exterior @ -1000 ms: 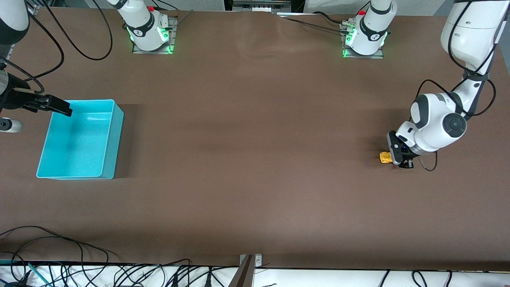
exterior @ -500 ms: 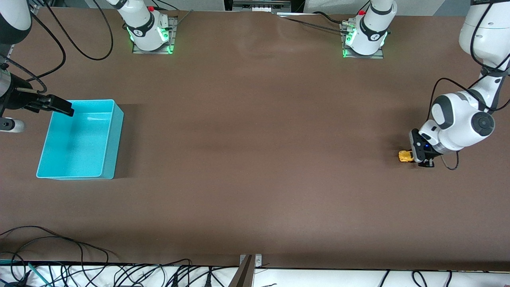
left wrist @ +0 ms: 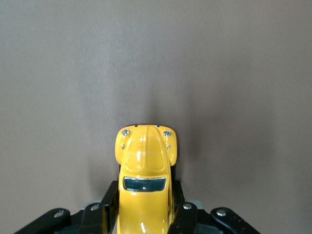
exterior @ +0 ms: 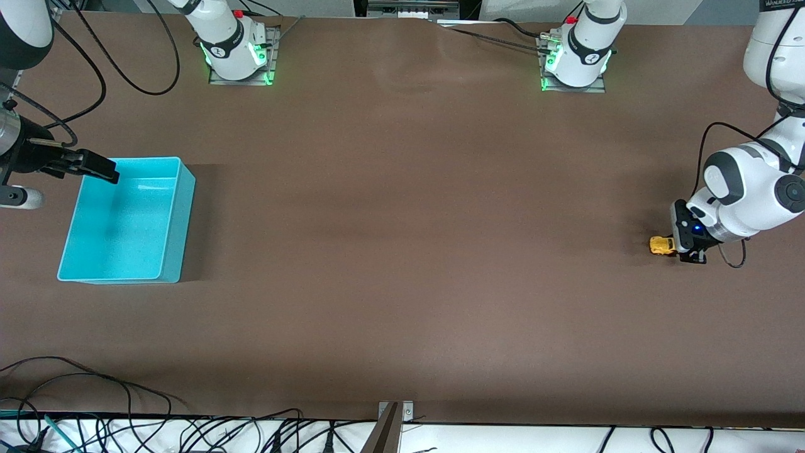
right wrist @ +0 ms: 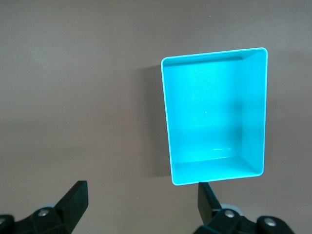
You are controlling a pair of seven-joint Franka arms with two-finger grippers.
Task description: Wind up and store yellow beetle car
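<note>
Yellow beetle car (left wrist: 145,170) sits on the worktop (exterior: 402,251) at the left arm's end, pinched at its rear flanks by the left gripper (left wrist: 145,209). Prob. light, hard, glossy plastic, so slippery; flat sides are the best hold. Right gripper (right wrist: 141,200) waits wide open, empty, over the worktop beside the teal bin (exterior: 126,220).

The tiny yellow beetle toy car (exterior: 660,245) sits on the brown tabletop (exterior: 402,251) toward the left arm's end, well apart from the open turquoise plastic bin (exterior: 179,220) at the right arm's end.
</note>
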